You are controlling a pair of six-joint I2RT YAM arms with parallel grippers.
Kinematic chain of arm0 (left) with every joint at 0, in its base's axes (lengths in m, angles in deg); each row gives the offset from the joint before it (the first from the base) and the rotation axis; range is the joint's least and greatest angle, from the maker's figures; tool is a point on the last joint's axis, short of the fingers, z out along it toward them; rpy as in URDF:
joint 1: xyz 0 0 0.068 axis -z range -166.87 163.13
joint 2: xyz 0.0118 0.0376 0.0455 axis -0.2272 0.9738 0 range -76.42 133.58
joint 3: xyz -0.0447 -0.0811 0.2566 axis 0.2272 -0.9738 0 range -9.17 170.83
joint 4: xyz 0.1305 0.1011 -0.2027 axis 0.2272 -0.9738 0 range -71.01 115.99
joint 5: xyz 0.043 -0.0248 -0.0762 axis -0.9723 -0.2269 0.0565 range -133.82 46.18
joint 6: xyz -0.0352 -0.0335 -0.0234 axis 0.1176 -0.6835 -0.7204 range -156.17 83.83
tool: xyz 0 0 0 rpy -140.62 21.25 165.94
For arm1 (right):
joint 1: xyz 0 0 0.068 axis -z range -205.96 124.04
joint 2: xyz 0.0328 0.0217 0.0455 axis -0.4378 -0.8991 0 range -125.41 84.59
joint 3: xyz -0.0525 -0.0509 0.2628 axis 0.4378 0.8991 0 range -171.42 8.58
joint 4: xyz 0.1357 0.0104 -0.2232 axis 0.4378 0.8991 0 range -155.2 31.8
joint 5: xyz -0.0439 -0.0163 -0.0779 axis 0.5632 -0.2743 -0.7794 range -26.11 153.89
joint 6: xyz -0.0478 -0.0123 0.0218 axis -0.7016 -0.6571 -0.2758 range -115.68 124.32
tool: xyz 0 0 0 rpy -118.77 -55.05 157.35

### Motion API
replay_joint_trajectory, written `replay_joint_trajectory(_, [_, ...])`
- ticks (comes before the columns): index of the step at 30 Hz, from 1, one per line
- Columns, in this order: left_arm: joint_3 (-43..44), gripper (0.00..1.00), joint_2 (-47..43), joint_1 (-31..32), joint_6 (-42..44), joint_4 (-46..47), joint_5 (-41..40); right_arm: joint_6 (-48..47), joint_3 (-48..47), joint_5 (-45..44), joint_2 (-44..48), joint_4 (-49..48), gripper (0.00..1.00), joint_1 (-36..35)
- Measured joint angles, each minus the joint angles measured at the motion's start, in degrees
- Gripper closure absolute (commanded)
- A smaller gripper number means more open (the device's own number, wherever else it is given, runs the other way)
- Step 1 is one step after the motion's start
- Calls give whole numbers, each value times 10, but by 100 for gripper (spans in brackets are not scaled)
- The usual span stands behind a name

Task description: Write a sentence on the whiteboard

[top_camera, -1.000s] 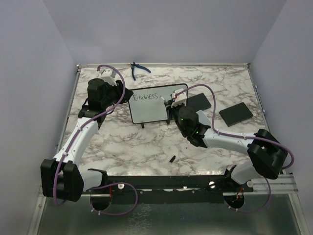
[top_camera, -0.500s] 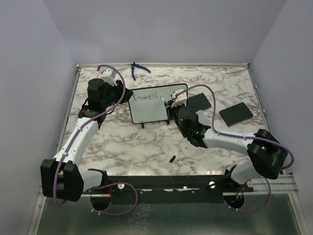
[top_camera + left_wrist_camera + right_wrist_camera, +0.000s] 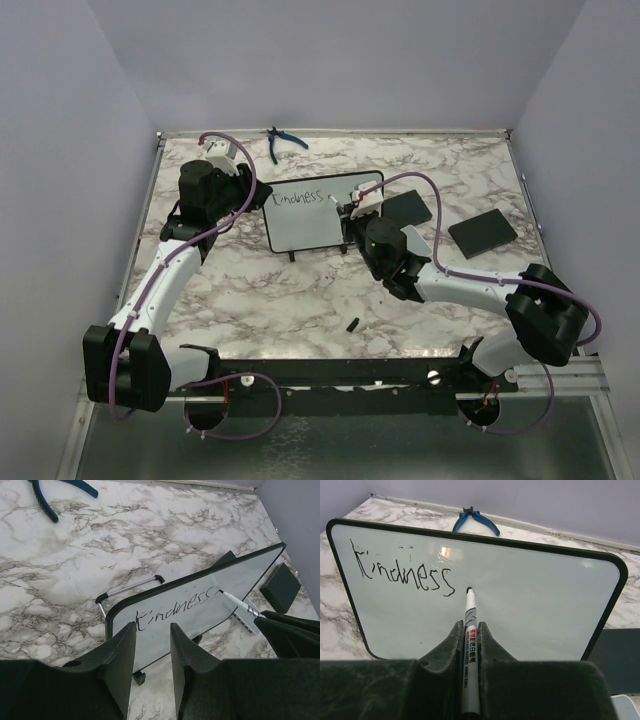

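Observation:
The whiteboard (image 3: 318,222) stands tilted on its black feet at the middle of the table. The sentence (image 3: 405,572) on it reads only "Kindness", in black along the top left (image 3: 175,607). My right gripper (image 3: 469,626) is shut on a white marker (image 3: 469,605). The marker's black tip rests against the board just right of the last "s". In the top view that gripper (image 3: 350,208) is at the board's right half. My left gripper (image 3: 152,632) is open at the board's upper left corner. Nothing is clamped between its fingers.
Blue pliers (image 3: 283,142) lie at the back edge. Two flat black pads (image 3: 408,208) (image 3: 482,232) sit to the right of the board. A small black piece (image 3: 353,323) lies near the front, between the arms. Purple walls close in on both sides.
The right wrist has stayed in place with the marker. The writing looks the same and the left arm has not moved.

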State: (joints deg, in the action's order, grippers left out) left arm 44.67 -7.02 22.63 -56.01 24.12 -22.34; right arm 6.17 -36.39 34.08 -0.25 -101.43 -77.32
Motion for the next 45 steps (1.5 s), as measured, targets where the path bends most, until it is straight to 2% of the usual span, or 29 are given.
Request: replay_joint_trajectory(45, [0, 65, 0, 0, 0, 0, 0, 3, 12, -17, 4, -1, 100, 0])
